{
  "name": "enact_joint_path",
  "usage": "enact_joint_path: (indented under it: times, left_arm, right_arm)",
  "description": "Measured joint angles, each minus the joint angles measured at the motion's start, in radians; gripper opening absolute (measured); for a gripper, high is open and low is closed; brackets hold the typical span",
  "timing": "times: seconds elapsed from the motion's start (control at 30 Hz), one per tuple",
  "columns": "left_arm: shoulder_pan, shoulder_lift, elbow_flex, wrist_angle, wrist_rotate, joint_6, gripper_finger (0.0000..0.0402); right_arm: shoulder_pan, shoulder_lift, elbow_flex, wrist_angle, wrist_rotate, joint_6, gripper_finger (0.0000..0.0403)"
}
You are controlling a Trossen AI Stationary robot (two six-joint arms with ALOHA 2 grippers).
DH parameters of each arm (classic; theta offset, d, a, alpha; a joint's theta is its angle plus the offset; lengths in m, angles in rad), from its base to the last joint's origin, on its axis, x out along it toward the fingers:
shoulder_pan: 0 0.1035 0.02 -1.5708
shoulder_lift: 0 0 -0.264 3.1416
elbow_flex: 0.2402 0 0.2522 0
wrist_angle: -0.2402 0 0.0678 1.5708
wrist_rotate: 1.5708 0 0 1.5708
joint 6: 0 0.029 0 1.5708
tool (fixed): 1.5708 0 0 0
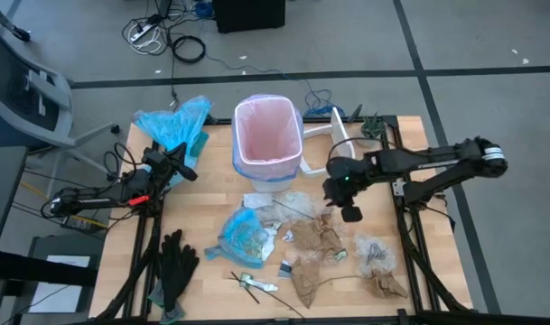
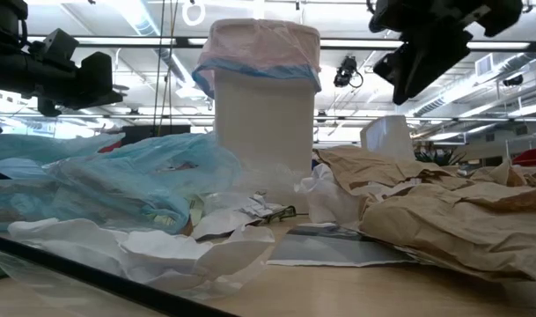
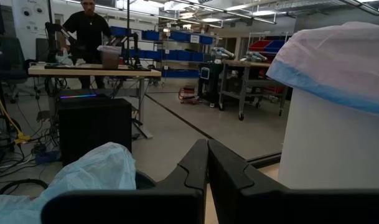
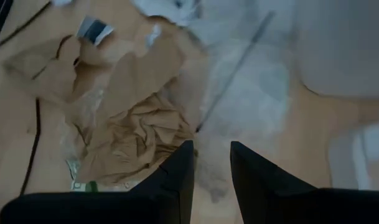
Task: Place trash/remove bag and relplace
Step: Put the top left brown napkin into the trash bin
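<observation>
Watching from my remote station, I see the left gripper (image 1: 186,168) waiting with fingers shut near the light-blue plastic bag (image 1: 173,122) at ten o'clock. The pink bin liner (image 1: 267,132) lines the white bin (image 1: 273,176) at twelve. My right gripper (image 1: 349,213), fingers slightly parted and empty, hangs above the brown paper scraps (image 1: 318,244) toward four o'clock.

I saw the bin (image 1: 267,144) at the table's (image 1: 410,298) back, the bag (image 1: 267,126) in it, scraps (image 1: 324,239) before it, gloves (image 1: 175,262) left.
</observation>
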State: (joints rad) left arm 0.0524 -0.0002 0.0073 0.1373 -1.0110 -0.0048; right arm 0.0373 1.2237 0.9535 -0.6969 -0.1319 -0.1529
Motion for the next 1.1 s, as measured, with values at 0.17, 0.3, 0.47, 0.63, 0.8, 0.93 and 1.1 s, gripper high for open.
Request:
enact_joint_path:
  times: [0.17,0.3,0.47,0.63,0.8,0.93,1.1]
  left_arm:
    - [0.000,0.000,0.000,0.000,0.000,0.000,0.0021]
    - [0.000,0.000,0.000,0.000,0.000,0.000,0.0021]
    - [0.000,0.000,0.000,0.000,0.000,0.000,0.0021]
    - [0.000,0.000,0.000,0.000,0.000,0.000,0.0021]
    - [0.000,0.000,0.000,0.000,0.000,0.000,0.0021]
    - [0.000,0.000,0.000,0.000,0.000,0.000,0.0021]
    - [0.000,0.000,0.000,0.000,0.000,0.000,0.0021]
  right_arm:
    - [0.069,0.072,0.014,0.023,0.000,-0.088,0.0093]
    - [0.119,0.142,0.043,0.025,0.028,-0.121,0.0099]
    - [0.150,0.229,0.091,0.024,0.071,-0.122,0.0115]
    - [0.171,0.309,0.114,0.025,0.067,-0.121,0.0140]
    - [0.186,0.377,0.114,0.023,0.053,-0.129,0.0158]
    - [0.190,0.438,0.114,0.028,0.052,-0.148,0.0159]
    - [0.189,0.506,0.114,0.033,0.054,-0.146,0.0145]
